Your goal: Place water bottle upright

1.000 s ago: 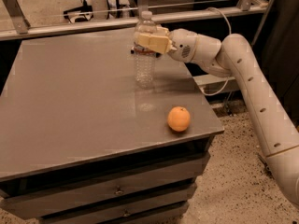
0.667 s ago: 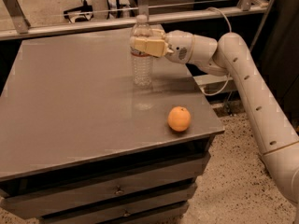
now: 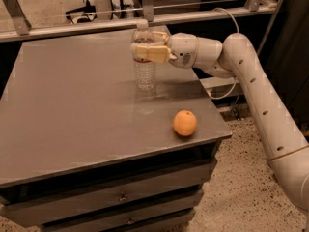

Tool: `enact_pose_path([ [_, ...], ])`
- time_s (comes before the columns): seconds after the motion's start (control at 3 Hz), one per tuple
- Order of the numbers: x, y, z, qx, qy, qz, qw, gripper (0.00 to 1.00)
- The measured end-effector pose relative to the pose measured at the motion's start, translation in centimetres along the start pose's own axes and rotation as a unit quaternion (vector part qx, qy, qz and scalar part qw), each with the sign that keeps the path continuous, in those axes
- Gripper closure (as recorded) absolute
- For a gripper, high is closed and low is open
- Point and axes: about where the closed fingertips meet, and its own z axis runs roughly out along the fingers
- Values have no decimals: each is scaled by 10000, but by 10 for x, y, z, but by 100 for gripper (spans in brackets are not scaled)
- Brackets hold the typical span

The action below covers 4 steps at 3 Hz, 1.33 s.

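The water bottle (image 3: 145, 75) is clear and ribbed, with a white cap and a label band. It stands upright on the grey table (image 3: 72, 105), toward the back right, with its base on the tabletop. My gripper (image 3: 143, 45) reaches in from the right and is opening around the bottle's upper part at the label. One tan finger (image 3: 148, 52) crosses the front of the bottle and hides much of the label. The white arm (image 3: 251, 81) runs off to the lower right.
An orange (image 3: 185, 123) lies near the table's front right edge, apart from the bottle. The table has drawers (image 3: 120, 197) below its front. A metal rail (image 3: 96, 27) runs behind the table. Speckled floor (image 3: 236, 187) lies to the right.
The gripper and bottle have shifted slightly left. The bottle stays upright on the table and the orange has not moved.
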Motion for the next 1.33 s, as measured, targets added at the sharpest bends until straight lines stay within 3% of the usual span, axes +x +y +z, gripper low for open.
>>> enact_pose_path([
  [0.33, -2, -4, -7, -99, 17, 9, 9999, 4],
  [0.67, 1, -4, -21, -253, -56, 32, 9997, 0],
  [1.0, 29, -6, -56, -537, -443, -14, 9976, 0],
  [1.33, 81, -18, -101, -957, -936, -223, 9908, 0],
])
